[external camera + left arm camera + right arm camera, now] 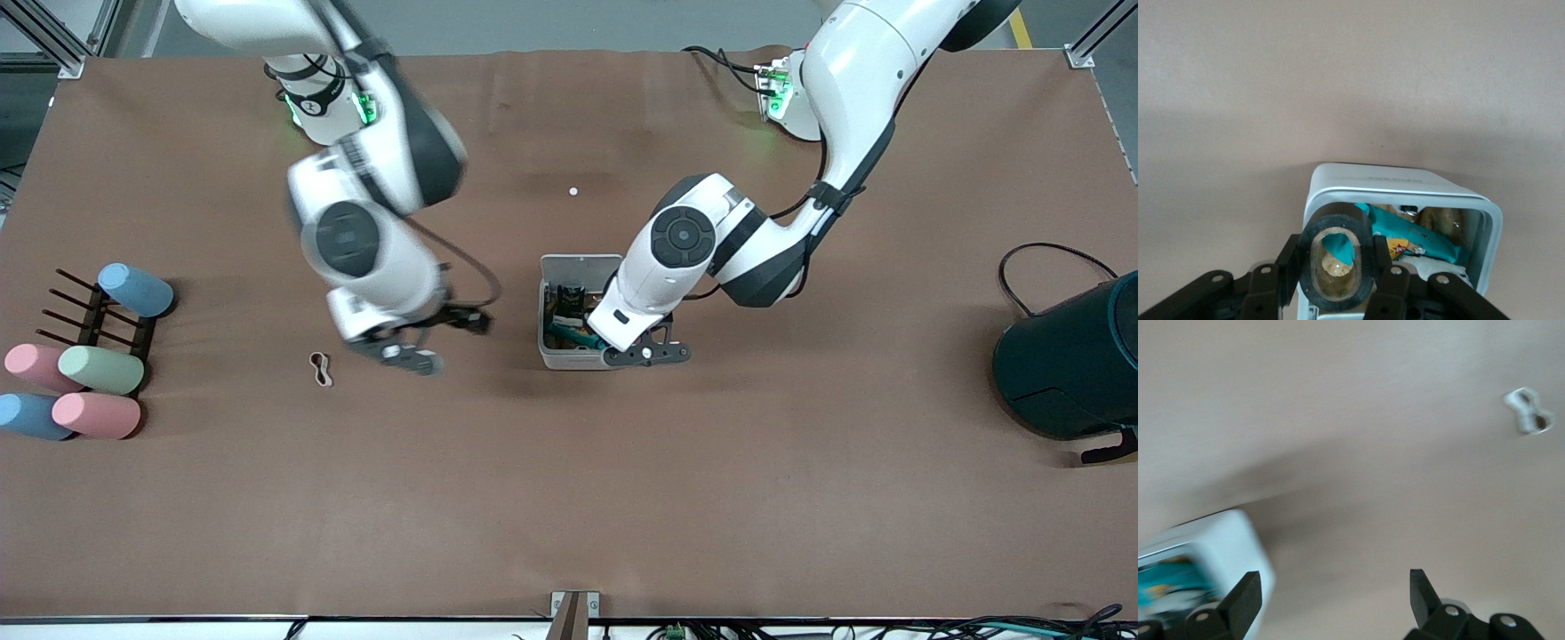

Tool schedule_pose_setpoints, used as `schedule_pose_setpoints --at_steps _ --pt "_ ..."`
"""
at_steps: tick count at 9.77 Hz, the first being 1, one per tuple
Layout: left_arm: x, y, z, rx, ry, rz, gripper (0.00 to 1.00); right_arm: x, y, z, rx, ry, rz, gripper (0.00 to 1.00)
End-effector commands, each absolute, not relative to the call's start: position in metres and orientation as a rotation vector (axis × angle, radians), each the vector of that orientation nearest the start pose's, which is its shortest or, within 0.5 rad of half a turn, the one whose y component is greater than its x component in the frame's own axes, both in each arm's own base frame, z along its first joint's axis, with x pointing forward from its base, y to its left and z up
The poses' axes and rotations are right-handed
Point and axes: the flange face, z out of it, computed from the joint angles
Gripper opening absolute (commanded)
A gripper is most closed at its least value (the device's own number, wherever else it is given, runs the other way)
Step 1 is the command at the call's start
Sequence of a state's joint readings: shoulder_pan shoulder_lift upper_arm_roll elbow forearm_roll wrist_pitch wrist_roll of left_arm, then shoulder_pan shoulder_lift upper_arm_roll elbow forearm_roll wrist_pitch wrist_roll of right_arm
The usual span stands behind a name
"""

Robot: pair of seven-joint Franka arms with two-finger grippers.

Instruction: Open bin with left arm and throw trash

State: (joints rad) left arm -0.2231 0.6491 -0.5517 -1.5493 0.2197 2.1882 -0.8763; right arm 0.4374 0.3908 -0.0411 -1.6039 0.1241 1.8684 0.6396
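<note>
right end effector [418, 348] motion-blurred, bin [1218, 547] smeared, teal cylinder [1076, 364] cut off

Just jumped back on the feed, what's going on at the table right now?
The left gripper holds a small black tape roll over the open white square plastic bin, which already holds wrappers. The right gripper hangs open and empty over the table between the bin and the small whitish figure-eight piece, which lies on the brown table toward the right arm's end.

a robotics lab: brown-covered table [569, 498], aluminium framing [53, 40], loose cables [1045, 258], two bolted-down arms.
</note>
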Motion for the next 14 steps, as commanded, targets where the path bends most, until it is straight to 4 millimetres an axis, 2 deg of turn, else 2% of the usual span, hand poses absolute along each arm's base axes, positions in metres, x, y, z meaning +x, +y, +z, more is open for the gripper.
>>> schedule_pose_setpoints --at_steps 1,2,3,4,5,6,8,9,10,11,12,13,14 --pt "0.547 -0.446 0.319 -3.269 -0.159 0.050 0.23 0.566 0.151 0.348 -3.055 0.245 0.287 0.98" --pt "0.547 -0.446 0.315 -3.268 -0.162 0.060 0.31 0.563 0.107 0.323 -3.049 0.087 0.297 0.98" --pt "0.546 -0.447 0.313 -3.257 -0.156 0.044 0.41 0.556 0.074 0.297 -3.043 0.016 0.262 0.98" --pt "0.546 -0.447 0.312 -3.245 -0.164 0.027 0.56 0.549 0.063 0.279 -3.051 -0.045 0.173 0.98" --pt "0.546 -0.447 0.309 -3.237 -0.152 0.020 0.99 0.549 0.054 0.258 -3.060 -0.127 0.064 0.94" --pt "0.544 -0.449 0.308 -3.235 -0.149 0.017 1.00 0.553 0.052 0.236 -3.067 -0.181 0.010 0.92" --pt "0.544 -0.450 0.314 -3.233 -0.175 -0.001 1.00 0.559 0.054 0.206 -3.081 -0.197 -0.075 0.93" --pt "0.551 -0.438 0.325 -3.219 -0.190 -0.011 1.00 0.558 0.052 0.195 -3.087 -0.202 -0.080 0.93" --pt "0.558 -0.422 0.365 -3.180 -0.217 -0.041 1.00 0.559 0.053 0.195 -3.094 -0.228 -0.083 0.93" --pt "0.573 -0.392 0.406 -3.136 -0.291 -0.057 1.00 0.561 0.048 0.191 -3.106 -0.248 -0.081 0.93" --pt "0.589 -0.349 0.448 -3.107 -0.384 -0.069 1.00 0.561 0.049 0.179 -3.110 -0.256 -0.095 0.92" --pt "0.591 -0.318 0.478 -3.080 -0.460 -0.039 1.00 0.559 0.048 0.168 -3.113 -0.255 -0.102 0.62" --pt "0.594 -0.288 0.505 -3.087 -0.466 -0.031 1.00 0.559 0.048 0.167 -3.114 -0.244 -0.092 0.15"
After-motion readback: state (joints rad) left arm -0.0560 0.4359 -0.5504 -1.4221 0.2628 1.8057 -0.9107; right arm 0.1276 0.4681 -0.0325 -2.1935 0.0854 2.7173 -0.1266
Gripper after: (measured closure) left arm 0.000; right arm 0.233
